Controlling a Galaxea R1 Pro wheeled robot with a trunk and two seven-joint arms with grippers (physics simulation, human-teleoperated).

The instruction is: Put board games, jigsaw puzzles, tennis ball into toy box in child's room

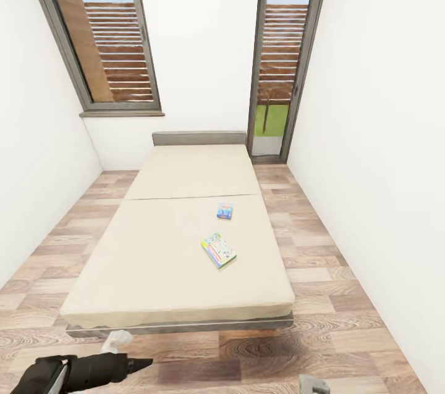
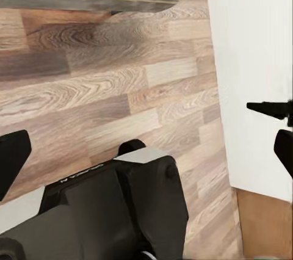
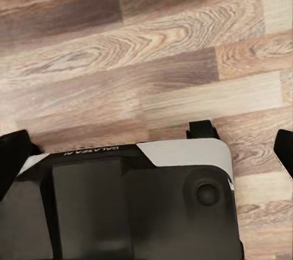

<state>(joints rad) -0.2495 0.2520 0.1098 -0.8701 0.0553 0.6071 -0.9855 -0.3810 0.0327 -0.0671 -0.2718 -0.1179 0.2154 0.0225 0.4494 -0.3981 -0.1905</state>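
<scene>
- Standing at the foot of the bed (image 1: pixel 154 270), the robot seems to have barely begun: neither arm carries a toy.
- Two board games lie untouched on the mattress: the larger board game (image 1: pixel 219 251) near centre, the smaller board game (image 1: pixel 225 210) just beyond at 12 o'clock.
- Left gripper (image 1: pixel 139 363) hangs low at 7 o'clock over the wood floor (image 1: pixel 321 246); both sets of jaws look spread wide and empty in the wrist views.
- Box printing is too small to read; the base's lettering (image 3: pixel 88 152) is illegible.

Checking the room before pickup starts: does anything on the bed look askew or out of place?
Only the two board games: a larger one lying flat and skewed to the bed's edges, a smaller one beyond it. Nothing spilled or damaged.
</scene>
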